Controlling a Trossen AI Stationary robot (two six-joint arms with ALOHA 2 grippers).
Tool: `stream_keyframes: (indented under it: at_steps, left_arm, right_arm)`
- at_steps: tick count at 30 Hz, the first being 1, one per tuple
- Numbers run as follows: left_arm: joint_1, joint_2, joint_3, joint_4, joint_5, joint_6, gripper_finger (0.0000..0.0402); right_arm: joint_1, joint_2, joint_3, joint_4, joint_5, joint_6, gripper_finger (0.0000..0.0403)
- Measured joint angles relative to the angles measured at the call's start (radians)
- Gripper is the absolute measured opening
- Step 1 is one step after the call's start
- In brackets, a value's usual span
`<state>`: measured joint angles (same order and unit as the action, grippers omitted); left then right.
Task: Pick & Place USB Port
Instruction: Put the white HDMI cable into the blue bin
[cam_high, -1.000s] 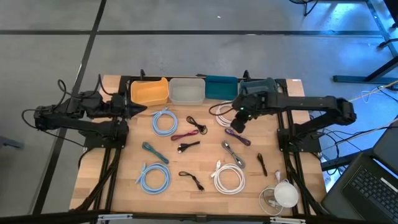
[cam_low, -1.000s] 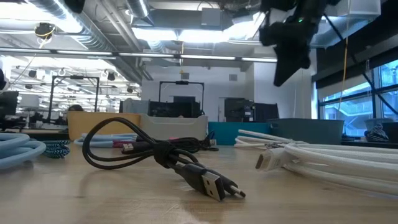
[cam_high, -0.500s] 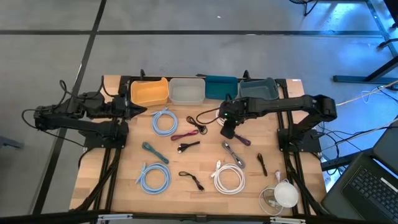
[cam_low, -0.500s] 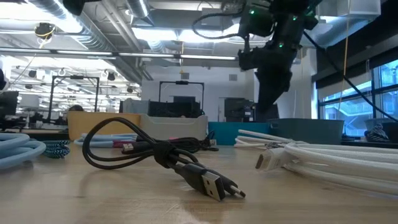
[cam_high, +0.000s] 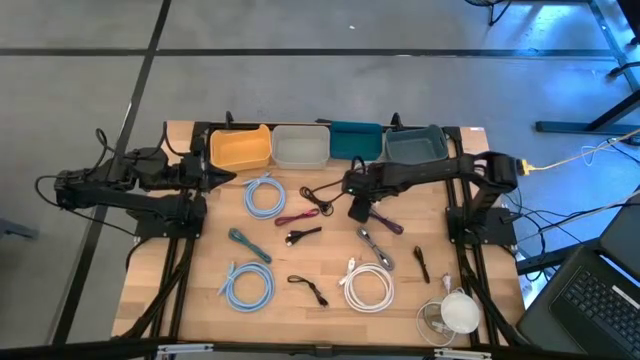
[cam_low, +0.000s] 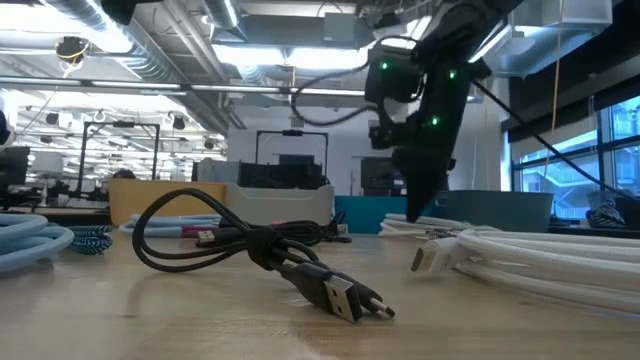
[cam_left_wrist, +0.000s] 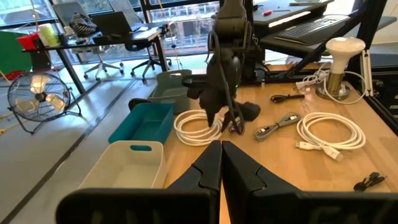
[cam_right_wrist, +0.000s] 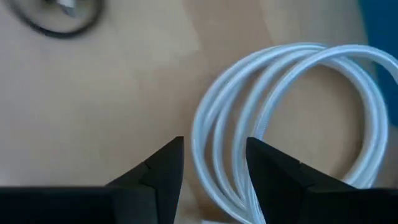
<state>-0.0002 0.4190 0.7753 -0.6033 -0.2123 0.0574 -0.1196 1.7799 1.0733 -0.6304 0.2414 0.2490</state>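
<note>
A coiled white cable lies on the wooden table in front of the teal bin. My right gripper hangs low over it, open, with a finger on either side of the coil's strands; whether it touches them I cannot tell. The left wrist view shows the same coil under that gripper. In the low view the gripper points down behind a black USB cable. My left gripper waits shut at the far left, by the yellow bin.
Four bins line the far edge: yellow, white, teal and grey. Loose cables cover the table: two blue coils, a second white coil, purple, grey and black leads. A white round object stands near right.
My right gripper has swung from beside the grey bin toward the table's left edge and come down over the white coil in front of the teal bin. The cables lie as before.
</note>
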Motion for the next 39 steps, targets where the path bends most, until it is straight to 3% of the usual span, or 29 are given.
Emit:
stream_keyframes:
  at_steps: [10,13,18,22,29,34,39]
  left_arm:
    - [0.0,0.0,0.0,0.001,-0.003,-0.009,0.0005]
    - [0.0,0.0,0.0,0.001,-0.003,-0.01,0.0003]
    - [0.0,0.0,0.0,0.001,-0.003,-0.01,0.0001]
    - [0.0,0.0,0.0,0.001,-0.004,-0.01,0.0005]
    - [0.0,0.0,0.0,0.001,-0.005,-0.008,0.0001]
    - [0.0,0.0,0.0,0.001,-0.007,0.006,0.0004]
    - [0.0,0.0,0.0,0.001,-0.008,0.008,0.0005]
  right_arm:
    - [-0.002,0.08,0.002,0.006,0.009,0.031,0.0168]
    - [-0.001,0.081,0.002,0.008,-0.003,0.051,0.0129]
    - [0.004,0.054,0.0,-0.004,-0.016,0.08,0.002]
    - [0.021,0.034,0.004,-0.043,-0.028,0.111,0.0016]
    - [0.097,0.018,0.131,-0.287,0.048,0.144,0.0007]
    - [0.156,0.018,0.285,-0.581,0.217,0.221,0.0007]
    - [0.171,0.004,0.379,-0.959,0.406,0.438,0.0007]
